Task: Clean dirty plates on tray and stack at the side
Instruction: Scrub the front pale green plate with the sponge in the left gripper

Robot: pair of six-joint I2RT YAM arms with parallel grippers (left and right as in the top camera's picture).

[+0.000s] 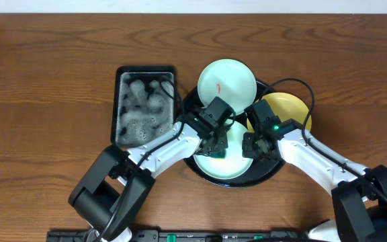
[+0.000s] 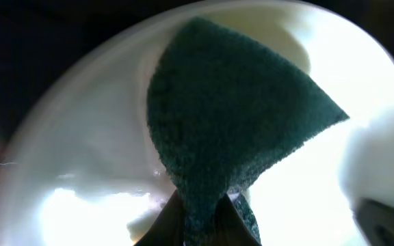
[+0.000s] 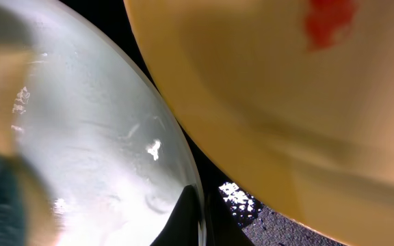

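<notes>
**A:** Where are the plates?

**B:** All three are on the round black tray [image 1: 272,176], which sits mid-table. The near mint plate [image 1: 220,167] lies flat at the tray's front. The far mint plate [image 1: 227,79] sits at the back and reaches past the rim. It has a thin red smear [image 1: 218,87] left of its centre. The yellow plate [image 1: 289,109] is on the right and also pokes out over the rim.

**A:** Is the yellow one dirty too?

**B:** Yes. The right wrist camera shows a red blot [image 3: 328,19] on it. In that view its edge hangs just beside the near mint plate's rim, with a strip of black tray between them.

**A:** And the arms?

**B:** The left gripper [image 1: 215,141] is over the near mint plate. Its jaws are pinched on a folded green sponge [image 2: 231,116], and the sponge's broad face is pressed against the plate's wet, glossy surface. The right gripper [image 1: 256,145] is at that plate's right edge. Its wrist view shows the rim running between the two dark fingertips [image 3: 182,220], so the jaws look clamped on it.

**A:** Anything around the tray?

**B:** A rectangular sponge tray [image 1: 121,74] stands just left of it, full of grey foam [image 1: 140,101]. Everything rests on a brown wooden table [image 1: 46,60].
</notes>
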